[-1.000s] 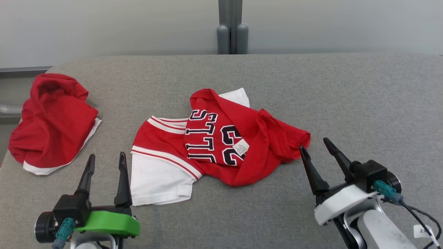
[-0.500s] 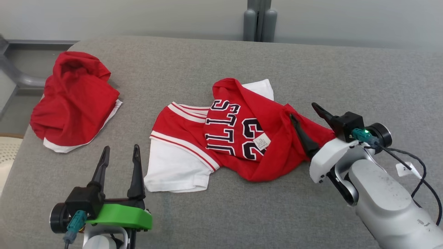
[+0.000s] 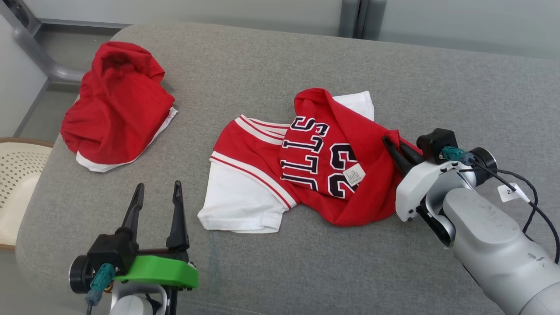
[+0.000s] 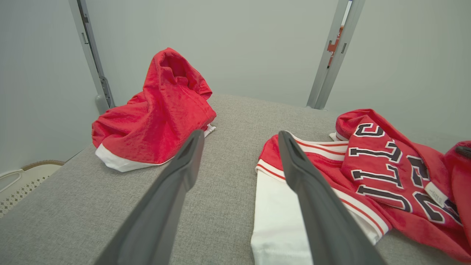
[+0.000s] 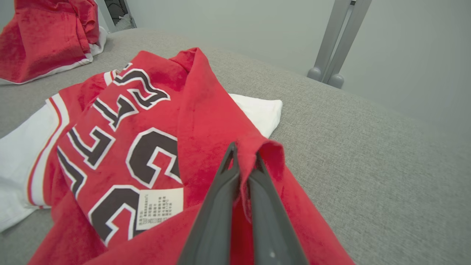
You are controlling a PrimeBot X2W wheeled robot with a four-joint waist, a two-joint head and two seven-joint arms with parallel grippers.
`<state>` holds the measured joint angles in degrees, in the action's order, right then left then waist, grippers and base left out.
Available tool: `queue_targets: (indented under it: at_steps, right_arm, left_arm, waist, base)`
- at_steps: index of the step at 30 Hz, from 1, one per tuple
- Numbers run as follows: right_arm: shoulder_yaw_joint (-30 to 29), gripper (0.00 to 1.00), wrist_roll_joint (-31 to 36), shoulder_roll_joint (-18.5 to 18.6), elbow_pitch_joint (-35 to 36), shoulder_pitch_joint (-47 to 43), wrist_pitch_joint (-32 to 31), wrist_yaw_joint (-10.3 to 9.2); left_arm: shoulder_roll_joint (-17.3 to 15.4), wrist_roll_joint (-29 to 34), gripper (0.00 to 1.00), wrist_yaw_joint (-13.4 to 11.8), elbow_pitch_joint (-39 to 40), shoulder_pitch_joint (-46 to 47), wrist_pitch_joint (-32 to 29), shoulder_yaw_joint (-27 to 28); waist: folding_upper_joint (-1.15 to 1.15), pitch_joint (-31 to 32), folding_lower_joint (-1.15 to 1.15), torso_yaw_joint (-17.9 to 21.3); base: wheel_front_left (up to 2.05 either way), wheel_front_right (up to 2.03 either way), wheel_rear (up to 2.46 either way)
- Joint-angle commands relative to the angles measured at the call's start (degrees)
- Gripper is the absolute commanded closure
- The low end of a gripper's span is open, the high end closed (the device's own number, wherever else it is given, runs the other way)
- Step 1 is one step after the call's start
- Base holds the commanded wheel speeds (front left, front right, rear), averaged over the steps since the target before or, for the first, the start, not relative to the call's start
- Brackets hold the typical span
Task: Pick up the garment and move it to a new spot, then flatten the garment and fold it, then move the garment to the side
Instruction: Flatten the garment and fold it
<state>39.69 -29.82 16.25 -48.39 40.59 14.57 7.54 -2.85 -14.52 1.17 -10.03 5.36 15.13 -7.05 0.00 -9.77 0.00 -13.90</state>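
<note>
A red and white jersey with black "23" lettering lies crumpled in the middle of the grey padded table; it also shows in the left wrist view and the right wrist view. My right gripper is shut on a raised fold of red cloth at the jersey's right edge. My left gripper stands open above bare table, left of the jersey's white sleeve, holding nothing.
A second red garment lies bunched at the table's far left corner. A cream perforated basket stands on the floor past the left edge. Grey posts rise behind the table against the wall.
My right gripper reached forward over the jersey's right edge and closed on a fold of it. The head camera swung, shifting the whole scene to the right. The left gripper stayed open.
</note>
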Motion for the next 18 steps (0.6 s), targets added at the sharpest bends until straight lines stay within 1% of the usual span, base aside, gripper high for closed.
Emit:
queue_targets:
  at_steps: [1,3,6,9,12,13,18]
  right_arm:
    - [0.36,1.00,-0.34,0.80,0.30,0.30,0.43,-0.10]
    - [-0.07,1.00,-0.76,1.60,2.03,-0.52,0.68,-0.10]
    - [-3.01,1.00,-0.09,3.46,7.43,-3.24,0.61,-0.10]
    - [-7.07,1.00,-1.04,4.69,14.25,-8.32,0.62,-0.10]
    - [-9.46,1.00,-0.45,6.11,20.13,-13.52,0.62,-0.10]
    - [-10.83,1.00,-0.16,6.79,23.34,-17.15,0.62,-0.10]
    - [-15.58,1.00,0.29,7.12,30.02,-25.51,0.64,-0.10]
  left_arm:
    - [-0.10,-0.31,0.00,-0.19,-0.21,0.48,0.00,0.24]
    - [-0.10,-0.23,0.00,-0.30,-0.28,-0.04,0.01,0.31]
    - [-0.10,-0.10,0.00,-0.29,-0.49,-0.98,0.00,0.79]
    - [-0.10,-0.05,0.00,-0.12,-0.77,-1.64,0.00,1.01]
    - [-0.10,-0.14,0.00,-0.24,-0.89,-2.27,0.00,1.11]
    - [-0.10,-0.15,0.00,-0.25,-1.05,-2.57,0.01,1.05]
    - [-0.11,-0.40,0.00,-0.56,-1.16,-2.44,0.01,0.77]
  waist:
    - [0.00,0.47,0.00,0.68]
    - [0.00,1.07,0.00,1.51]
    - [0.00,1.90,0.00,3.26]
    - [0.00,2.74,0.00,5.40]
    - [0.00,3.38,0.00,7.46]
    - [0.00,3.65,0.00,8.72]
    - [0.00,3.59,0.00,10.76]
  base:
    - [0.00,0.00,0.00]
    - [0.00,0.00,0.00]
    - [0.00,0.00,0.00]
    - [0.00,0.00,0.00]
    - [0.00,0.00,0.00]
    - [0.00,0.00,0.00]
    - [0.00,0.00,0.00]
